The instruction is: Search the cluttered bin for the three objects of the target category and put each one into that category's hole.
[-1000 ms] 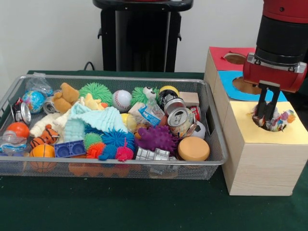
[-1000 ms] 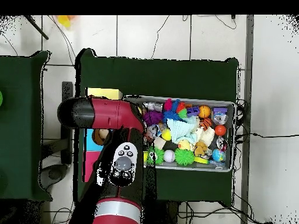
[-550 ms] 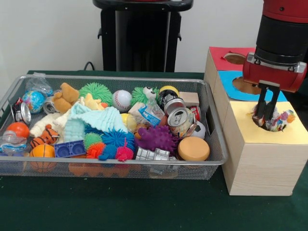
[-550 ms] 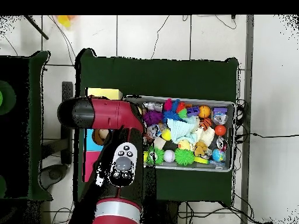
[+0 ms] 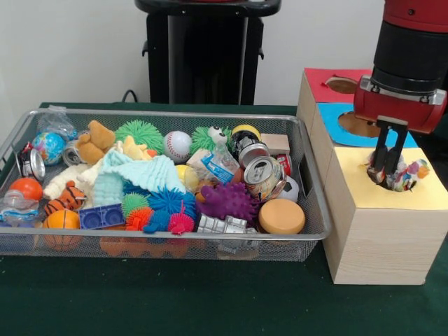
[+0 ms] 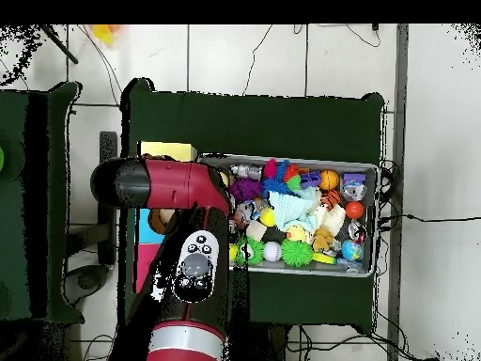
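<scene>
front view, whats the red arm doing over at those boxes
The red and black arm's gripper is lowered at the round hole in the yellow-topped wooden box, its dark fingers at a small multicoloured item sitting in that hole. Whether the fingers grip the item cannot be told. The wire mesh bin beside the box is full of toys, balls and crushed cans.

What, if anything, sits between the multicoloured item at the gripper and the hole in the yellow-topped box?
Nothing visible. The gripper hangs over the yellow-topped box, its fingers reaching the hole, and the multicoloured item already sits at the opening. Whether it is released cannot be told.
</scene>
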Action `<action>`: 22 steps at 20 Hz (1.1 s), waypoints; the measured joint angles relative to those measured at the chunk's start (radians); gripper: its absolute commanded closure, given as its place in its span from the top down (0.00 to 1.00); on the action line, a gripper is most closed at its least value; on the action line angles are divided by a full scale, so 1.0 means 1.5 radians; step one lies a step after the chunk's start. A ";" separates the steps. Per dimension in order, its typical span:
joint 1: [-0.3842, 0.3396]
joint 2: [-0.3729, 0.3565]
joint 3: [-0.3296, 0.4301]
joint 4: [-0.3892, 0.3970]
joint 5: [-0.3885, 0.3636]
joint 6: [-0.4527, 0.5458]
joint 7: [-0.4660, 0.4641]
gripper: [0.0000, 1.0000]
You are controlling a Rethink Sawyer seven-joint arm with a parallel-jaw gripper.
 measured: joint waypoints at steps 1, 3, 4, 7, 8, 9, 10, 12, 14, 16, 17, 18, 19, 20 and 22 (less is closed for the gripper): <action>0.001 0.000 -0.001 0.000 0.000 0.000 0.000 0.00; 0.005 0.000 -0.007 0.000 0.000 0.000 0.000 1.00; 0.005 0.000 -0.008 0.000 0.000 0.000 0.000 1.00; 0.010 0.000 -0.017 -0.001 -0.001 0.000 0.000 1.00; 0.013 0.000 -0.023 -0.001 -0.001 0.000 0.000 1.00; 0.014 0.000 -0.026 -0.001 -0.001 0.000 0.000 1.00; 0.016 0.000 -0.028 -0.002 -0.001 0.000 0.000 1.00; 0.019 0.000 -0.030 -0.002 -0.001 0.000 0.000 1.00; 0.022 0.000 -0.034 -0.003 -0.001 0.000 0.000 1.00; 0.027 0.000 -0.039 -0.005 -0.001 0.000 0.000 1.00; 0.028 0.000 -0.039 -0.006 -0.001 0.000 0.000 1.00; 0.028 0.000 -0.040 -0.006 -0.001 0.000 0.000 1.00; 0.028 0.000 -0.040 -0.006 -0.001 0.000 0.000 1.00; 0.028 -0.001 -0.040 -0.008 -0.001 0.002 0.000 1.00; 0.028 -0.002 -0.041 -0.010 -0.001 0.005 0.000 1.00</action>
